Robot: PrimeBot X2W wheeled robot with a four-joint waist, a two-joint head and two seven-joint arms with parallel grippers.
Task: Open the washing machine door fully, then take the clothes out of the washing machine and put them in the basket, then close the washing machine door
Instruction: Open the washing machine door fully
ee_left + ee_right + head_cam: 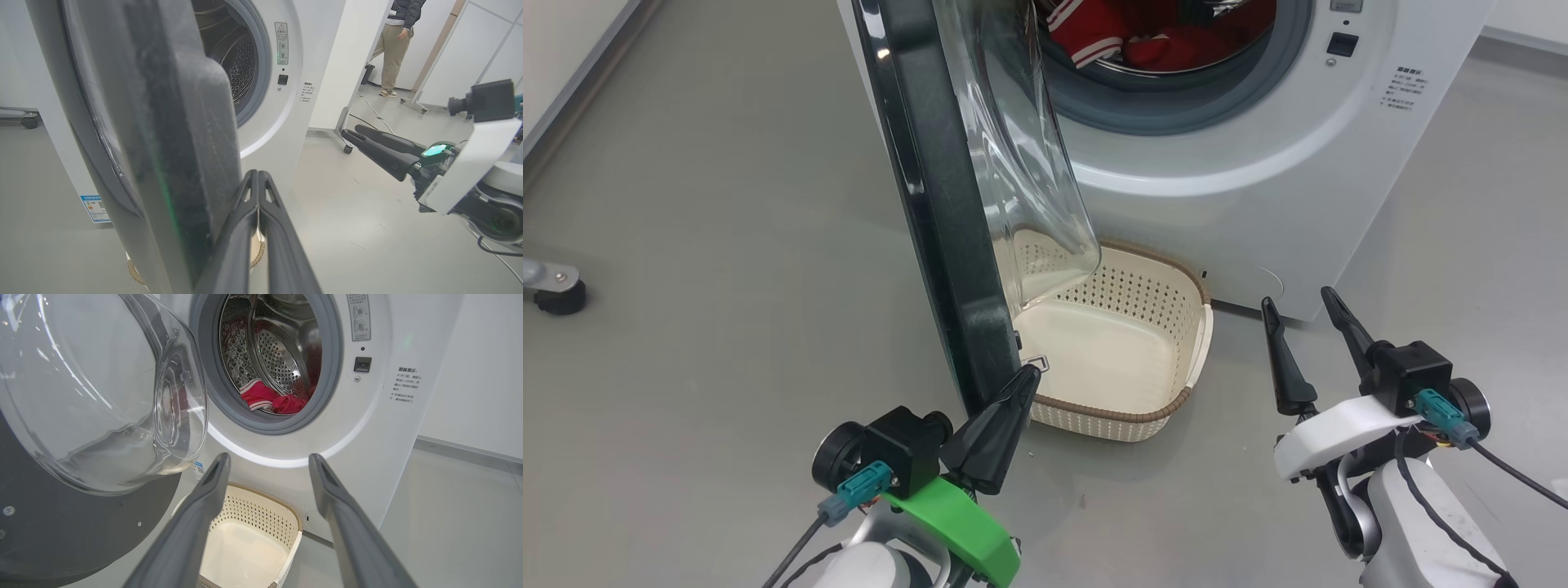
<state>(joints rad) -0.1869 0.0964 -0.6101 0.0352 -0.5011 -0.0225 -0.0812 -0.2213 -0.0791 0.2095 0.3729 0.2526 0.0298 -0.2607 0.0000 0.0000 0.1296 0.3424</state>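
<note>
Evidently the washing machine door stood only partway open, so the push should run steadily outward along its black rim. The left gripper, fingers pinched together and empty, seemingly touched that rim's edge; the right gripper spread wide, holding nothing. The clothes lay inside the washing machine, the basket on the floor below.

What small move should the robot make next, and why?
Probably push the glossy black-rimmed round door further open with the shut left gripper, whose fingers sit at its edge. Its glass bowl overhangs the cream perforated basket, and the red clothes lie in the drum.
</note>
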